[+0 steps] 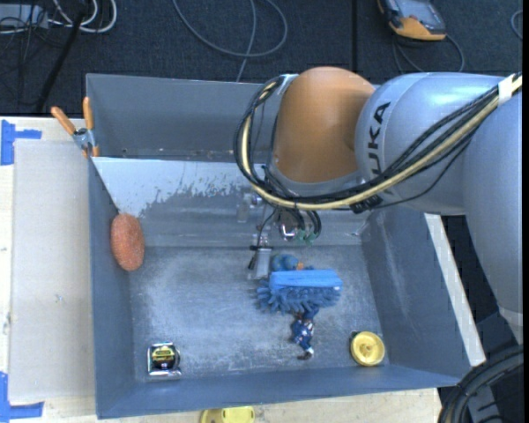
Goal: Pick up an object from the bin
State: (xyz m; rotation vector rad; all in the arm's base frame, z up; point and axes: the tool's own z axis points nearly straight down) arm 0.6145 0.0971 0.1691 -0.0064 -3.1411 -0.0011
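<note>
My gripper (262, 261) hangs under the arm's orange cover in the middle of the bin, close to the floor. Right beside it, to the lower right, lies a blue brush-like thing (300, 289) with a flat blue top and dark blue bristles; the gripper stands at its left upper edge. Just below the brush lies a small blue and red toy figure (302, 335).
A yellow round disc (368, 348) lies near the front right corner. In the front left corner sits a small yellow and black tape measure (163, 358). An orange-brown oval lump (128, 241) rests against the left wall. The arm covers the bin's back right.
</note>
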